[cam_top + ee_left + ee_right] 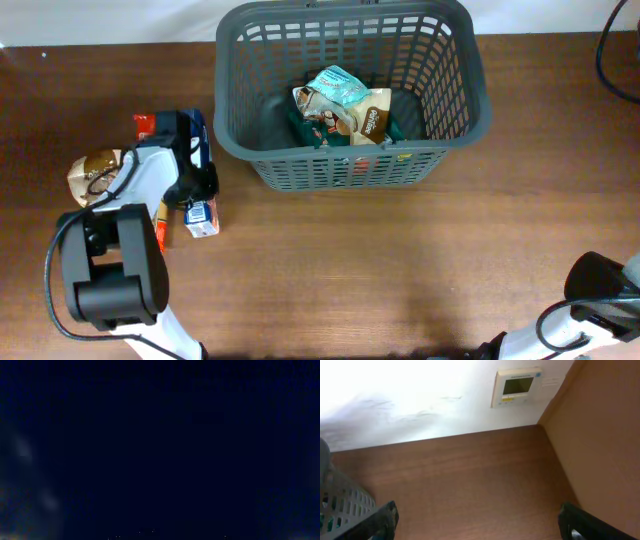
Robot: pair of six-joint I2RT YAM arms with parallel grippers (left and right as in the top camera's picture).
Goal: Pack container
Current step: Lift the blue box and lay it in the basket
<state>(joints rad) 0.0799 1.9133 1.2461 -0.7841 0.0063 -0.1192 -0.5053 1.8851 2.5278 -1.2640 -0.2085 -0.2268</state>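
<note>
The container, a dark grey lattice basket (232, 140), stands at the back centre and holds several snack packets, among them a teal one (338, 86) and a brown one (371, 122). Its corner shows in the right wrist view (340, 502). My left gripper (190, 150) is down on a dark blue packet (199, 131) in the pile left of the basket. The left wrist view is almost black, so its jaws do not show. My right gripper (477, 520) is open and empty above bare table, right of the basket.
Around the left arm lie a red packet (144, 124), a gold-brown packet (90, 170) and an orange one (161, 228). A black cable (612, 60) hangs at the back right. A wall panel (516, 386) faces the right wrist.
</note>
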